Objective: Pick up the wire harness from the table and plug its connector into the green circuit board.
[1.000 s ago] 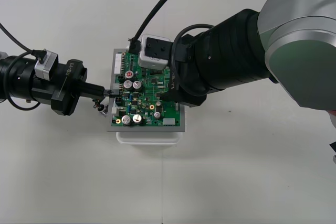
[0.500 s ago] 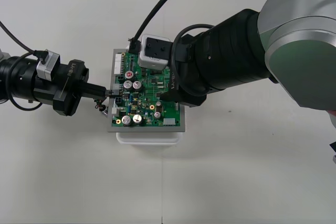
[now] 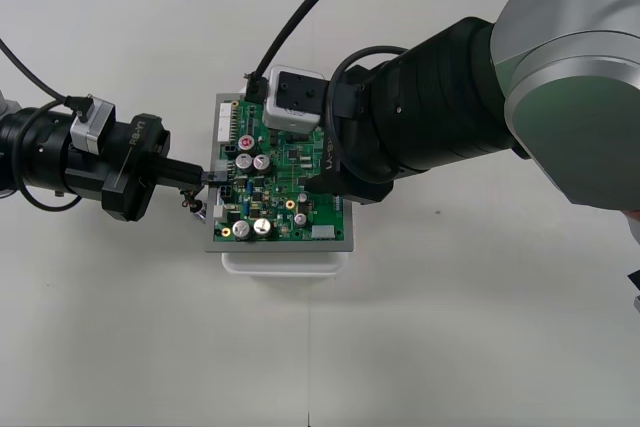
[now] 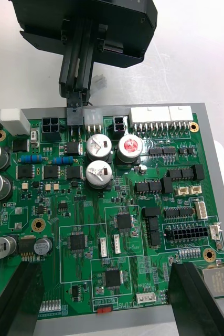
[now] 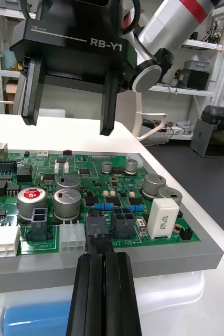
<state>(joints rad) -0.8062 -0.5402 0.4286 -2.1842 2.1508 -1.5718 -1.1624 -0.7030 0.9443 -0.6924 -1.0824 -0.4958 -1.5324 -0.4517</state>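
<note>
The green circuit board (image 3: 272,205) sits on its white base (image 3: 285,263) at mid-table. My left gripper (image 3: 205,176) reaches in level from the left to the board's left edge, shut on the harness's black plug (image 5: 97,229). The plug stands in the edge row of connectors, between a white header (image 5: 72,237) and a black one (image 5: 123,220), and looks seated there. The harness's thin wires (image 3: 189,204) dangle just off the board's edge under the fingers. My right gripper (image 4: 109,307) hovers over the board's middle, open, with its fingers (image 4: 194,299) far apart.
Tall silver capacitors (image 4: 100,157) and white connector blocks (image 4: 161,116) stand close to the plug's spot. The right arm's bulky black wrist (image 3: 430,107) covers the board's right part. Bare table (image 3: 150,327) lies in front and to the left.
My left gripper has edged slightly right, toward the board, with the plug in it. The right arm has stayed where it was.
</note>
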